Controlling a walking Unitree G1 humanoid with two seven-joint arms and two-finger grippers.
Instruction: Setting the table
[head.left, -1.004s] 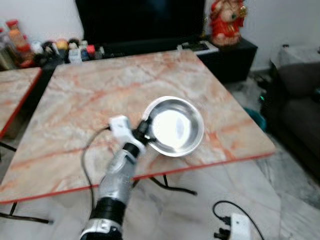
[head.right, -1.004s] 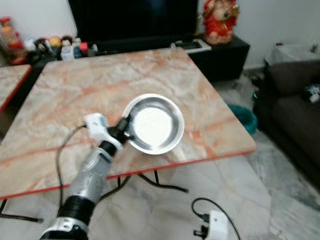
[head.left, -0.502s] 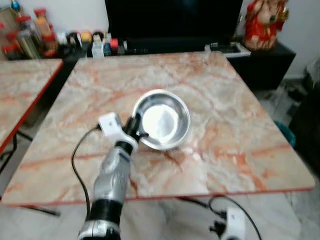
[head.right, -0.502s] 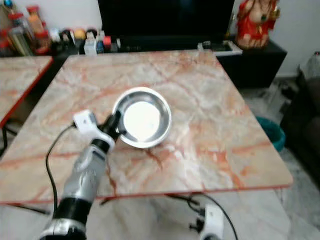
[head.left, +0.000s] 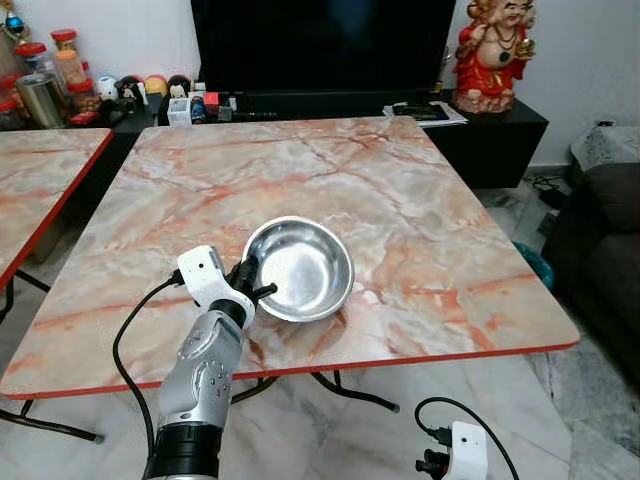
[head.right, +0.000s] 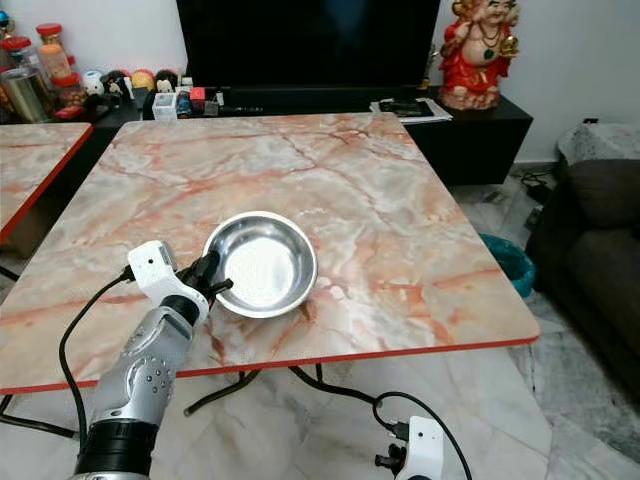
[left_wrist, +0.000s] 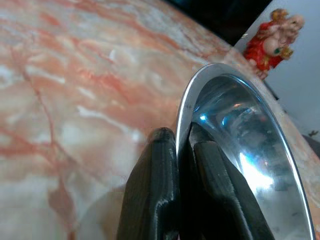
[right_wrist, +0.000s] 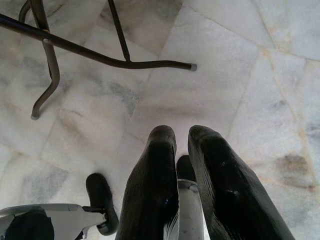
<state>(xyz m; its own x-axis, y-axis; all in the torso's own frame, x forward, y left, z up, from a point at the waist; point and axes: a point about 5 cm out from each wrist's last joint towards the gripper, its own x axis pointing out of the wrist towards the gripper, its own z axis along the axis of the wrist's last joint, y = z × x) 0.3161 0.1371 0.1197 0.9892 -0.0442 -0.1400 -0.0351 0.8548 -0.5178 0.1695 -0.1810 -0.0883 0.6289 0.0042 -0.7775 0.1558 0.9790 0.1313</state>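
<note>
One steel bowl (head.left: 297, 267) on marble table (head.left: 420, 210), nothing inside, rim pinched by closed left hand (head.left: 247, 281).

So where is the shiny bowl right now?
The steel bowl is over the near part of the marble table, towards the robot's left, its rim pinched by the left pincer.

Marble-topped table (head.left: 420, 200), black TV (head.left: 320, 45), grey sofa (head.left: 605, 240), tiled floor (head.left: 560, 420)

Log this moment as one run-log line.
stage: placing bowl | left gripper: shut on rim of round shiny steel bowl | bowl: over pink marble table, near front edge | right gripper: low, above tiled floor, empty
</note>
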